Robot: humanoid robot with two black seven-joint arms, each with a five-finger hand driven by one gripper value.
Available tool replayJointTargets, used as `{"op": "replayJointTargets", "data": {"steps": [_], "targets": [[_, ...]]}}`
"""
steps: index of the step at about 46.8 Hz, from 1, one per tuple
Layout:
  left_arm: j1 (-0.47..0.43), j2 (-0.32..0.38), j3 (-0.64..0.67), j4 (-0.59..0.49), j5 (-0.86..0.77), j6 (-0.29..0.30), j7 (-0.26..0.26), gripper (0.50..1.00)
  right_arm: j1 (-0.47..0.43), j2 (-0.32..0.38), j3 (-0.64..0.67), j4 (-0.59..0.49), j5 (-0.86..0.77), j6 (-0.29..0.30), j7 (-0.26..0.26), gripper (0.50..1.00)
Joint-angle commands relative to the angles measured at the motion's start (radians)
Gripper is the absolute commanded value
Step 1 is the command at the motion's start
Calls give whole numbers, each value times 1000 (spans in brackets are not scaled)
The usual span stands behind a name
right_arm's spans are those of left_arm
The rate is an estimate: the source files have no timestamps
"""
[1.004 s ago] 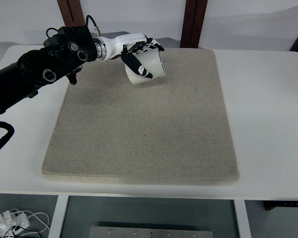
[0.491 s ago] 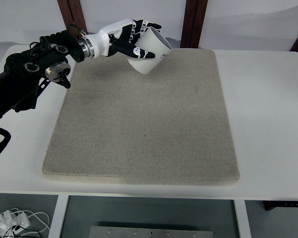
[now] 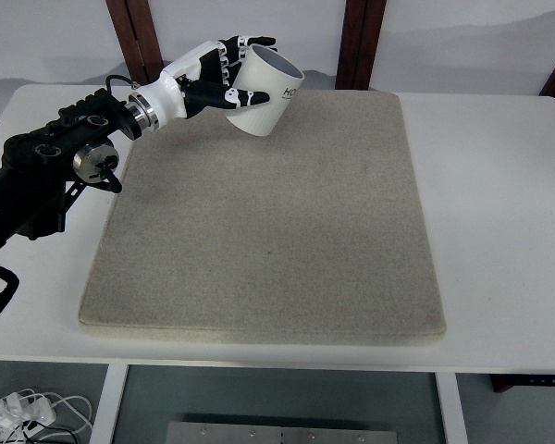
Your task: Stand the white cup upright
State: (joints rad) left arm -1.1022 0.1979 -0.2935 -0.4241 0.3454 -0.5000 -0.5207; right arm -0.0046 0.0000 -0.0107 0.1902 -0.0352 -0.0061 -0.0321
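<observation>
While the left hand (image 3: pixel 224 79) wraps its fingers around the tilted white cup (image 3: pixel 266 92) above the mat (image 3: pixel 268 231), an early release could tip it over.

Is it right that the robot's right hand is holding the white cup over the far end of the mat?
Not quite. It is the left hand, coming in from the picture's left edge, that holds the white cup over the far end of the mat. The head view shows this; no right hand is in view.
</observation>
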Motion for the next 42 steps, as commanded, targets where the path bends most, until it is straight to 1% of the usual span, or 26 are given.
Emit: {"op": "replayJointTargets", "data": {"steps": [1, 6, 14, 18, 27, 30, 36, 42], "targets": [[18, 0, -22, 1, -2, 0, -39, 500, 0, 0, 0, 0, 1, 0, 0, 952], [28, -8, -29, 19, -3, 1, -90, 500, 0, 0, 0, 0, 1, 0, 0, 952], [33, -12, -56, 22, -5, 6, -90, 500, 0, 0, 0, 0, 1, 0, 0, 952], [53, -18, -78, 22, -3, 5, -90, 500, 0, 0, 0, 0, 0, 0, 0, 952], [68, -23, -70, 24, 10, 12, -90, 500, 0, 0, 0, 0, 0, 0, 0, 952], [70, -23, -69, 33, 10, 21, -90, 500, 0, 0, 0, 0, 0, 0, 0, 952], [73, -51, -65, 73, 12, 83, -90, 500, 0, 0, 0, 0, 0, 0, 0, 952], [84, -54, -64, 76, 12, 106, -90, 500, 0, 0, 0, 0, 1, 0, 0, 952]]}}
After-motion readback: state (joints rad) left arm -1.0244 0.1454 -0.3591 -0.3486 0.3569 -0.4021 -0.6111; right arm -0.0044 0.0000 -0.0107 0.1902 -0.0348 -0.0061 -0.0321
